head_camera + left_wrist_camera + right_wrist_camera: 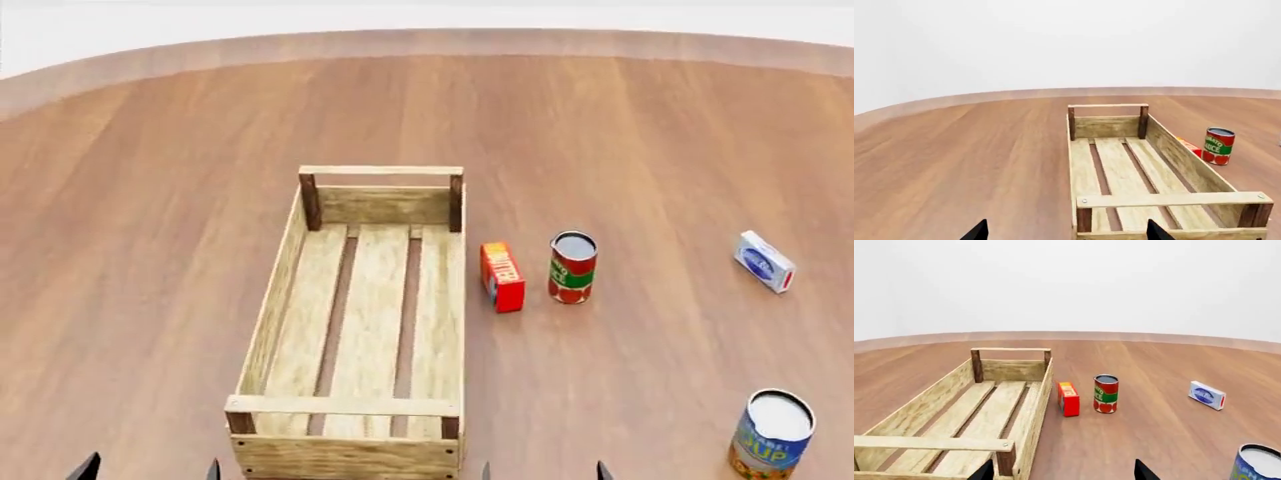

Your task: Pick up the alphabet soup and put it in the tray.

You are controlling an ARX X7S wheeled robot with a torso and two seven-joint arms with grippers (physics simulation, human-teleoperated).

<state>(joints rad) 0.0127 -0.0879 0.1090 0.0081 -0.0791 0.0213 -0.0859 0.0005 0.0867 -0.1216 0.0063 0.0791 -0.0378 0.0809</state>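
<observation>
The alphabet soup [773, 434] is a blue and yellow can with a pale top, standing upright on the wooden floor at the front right; it also shows at the edge of the right wrist view [1257, 463]. The tray [287, 270] is a long slatted wooden crate with dark corner posts, empty, left of centre; it also shows in the left wrist view [1174, 200] and the right wrist view [917, 442]. My left gripper [147, 468] is open at the front, beside the tray's near left corner. My right gripper [541, 470] is open, between tray and soup, touching neither.
A red and green can [573, 266] and a small red box [502, 277] stand just right of the tray. A white and blue box [765, 261] lies farther right. A raised curved rim [427, 45] bounds the wooden surface at the back.
</observation>
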